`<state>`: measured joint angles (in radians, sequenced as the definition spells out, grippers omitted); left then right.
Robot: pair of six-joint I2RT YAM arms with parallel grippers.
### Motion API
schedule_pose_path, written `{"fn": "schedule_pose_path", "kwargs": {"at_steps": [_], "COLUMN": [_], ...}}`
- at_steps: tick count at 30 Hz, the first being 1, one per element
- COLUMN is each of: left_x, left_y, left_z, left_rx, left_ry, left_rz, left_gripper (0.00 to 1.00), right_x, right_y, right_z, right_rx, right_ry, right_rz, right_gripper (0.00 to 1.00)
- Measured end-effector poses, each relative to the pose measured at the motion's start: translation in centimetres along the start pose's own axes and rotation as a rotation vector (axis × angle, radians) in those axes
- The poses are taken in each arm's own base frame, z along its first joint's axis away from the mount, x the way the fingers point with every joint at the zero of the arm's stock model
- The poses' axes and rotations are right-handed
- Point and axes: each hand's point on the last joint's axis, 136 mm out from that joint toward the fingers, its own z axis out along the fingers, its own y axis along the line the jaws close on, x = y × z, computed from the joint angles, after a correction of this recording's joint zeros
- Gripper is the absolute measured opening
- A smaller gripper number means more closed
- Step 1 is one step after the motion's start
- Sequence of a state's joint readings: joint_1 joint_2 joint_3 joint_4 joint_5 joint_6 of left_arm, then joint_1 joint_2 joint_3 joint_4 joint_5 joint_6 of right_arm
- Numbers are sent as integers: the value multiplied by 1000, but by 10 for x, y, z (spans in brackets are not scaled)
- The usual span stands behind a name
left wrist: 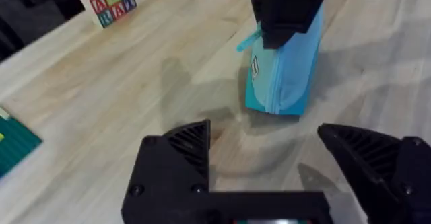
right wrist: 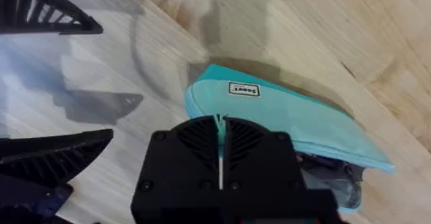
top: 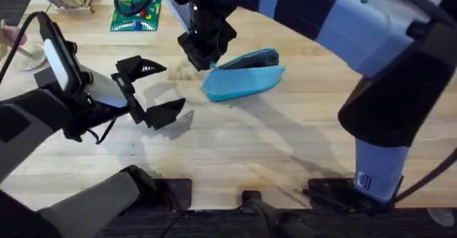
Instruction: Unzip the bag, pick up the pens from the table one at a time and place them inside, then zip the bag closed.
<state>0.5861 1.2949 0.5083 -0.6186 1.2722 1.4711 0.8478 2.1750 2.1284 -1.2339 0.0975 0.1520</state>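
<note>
The right gripper point(right wrist: 221, 158), fingers pressed together on the zipper, sits atop the soft, floppy bag point(top: 246, 77); the left gripper point(top: 151, 91) gapes empty beside it.

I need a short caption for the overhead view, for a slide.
Right gripper shut at the end of the blue bag; left gripper open beside it.

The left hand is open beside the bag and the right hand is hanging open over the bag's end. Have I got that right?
Not quite. The left hand is open beside the bag, but the right hand is shut, not open. The right wrist view shows its two fingers pressed together at the bag's end, seemingly on the zipper pull, though the pull itself is hidden.
</note>
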Motion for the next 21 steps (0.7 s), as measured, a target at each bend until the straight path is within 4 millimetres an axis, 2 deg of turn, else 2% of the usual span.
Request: {"fn": "schedule_pose_path", "kwargs": {"at_steps": [10,18,21], "left_x": [-17,-31,-30], "left_y": [12,11,10], "left_z": [7,19,25], "left_rx": [0,48,78], "left_ry": [-72,-117,-139], "left_rz": [117,139,122], "left_gripper": [992,992,992], "right_x": [0,0,0], "right_y": [0,0,0], "right_z": [0,0,0], "right_rx": [0,0,0], "right_ry": [-1,-1,-1], "right_rz": [0,0,0], "right_gripper": [31,31,31]}}
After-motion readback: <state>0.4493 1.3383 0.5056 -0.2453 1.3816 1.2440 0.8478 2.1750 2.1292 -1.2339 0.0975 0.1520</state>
